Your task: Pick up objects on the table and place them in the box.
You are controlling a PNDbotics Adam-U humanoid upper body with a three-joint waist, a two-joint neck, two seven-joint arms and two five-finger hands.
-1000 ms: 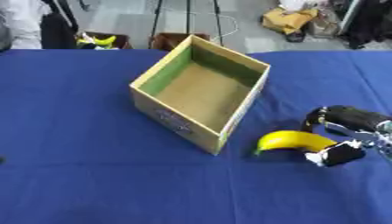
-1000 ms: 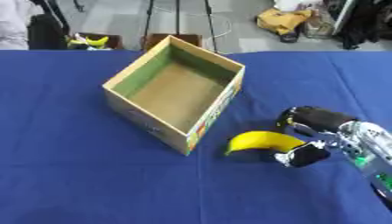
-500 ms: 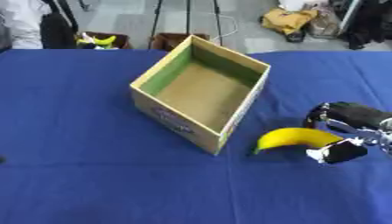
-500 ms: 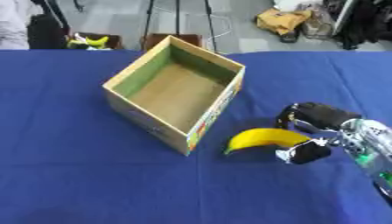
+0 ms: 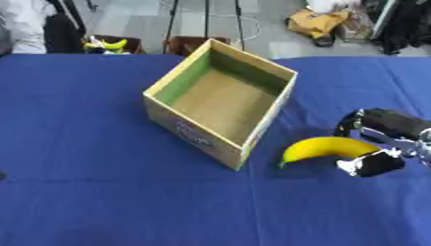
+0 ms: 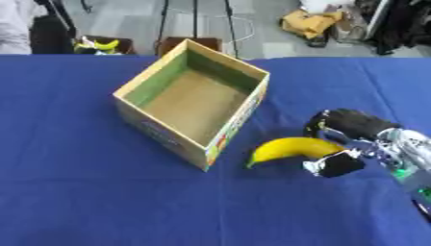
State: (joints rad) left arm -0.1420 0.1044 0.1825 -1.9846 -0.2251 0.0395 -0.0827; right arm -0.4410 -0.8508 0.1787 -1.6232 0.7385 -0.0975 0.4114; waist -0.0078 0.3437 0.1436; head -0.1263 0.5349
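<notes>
A yellow banana [image 5: 326,147] lies on the blue table [image 5: 84,144], just right of the open cardboard box [image 5: 221,98]. The box has green inner walls and nothing in it. My right hand [image 6: 353,125] comes in from the right edge and is curled round the banana's right end. Its dark fingers arch over the far side, and its thumb [image 6: 336,165] sits on the near side. The banana's pointed tip [image 6: 251,165] faces the box's near right corner. My left hand shows in neither view.
The blue cloth stretches wide to the left of the box and in front of it. Beyond the far table edge, on the floor, stand a small crate of bananas [image 5: 107,44], tripod legs [image 5: 189,21] and bags [image 5: 320,21].
The banana and my right hand have shifted slightly up in the views together. The box has not moved.
</notes>
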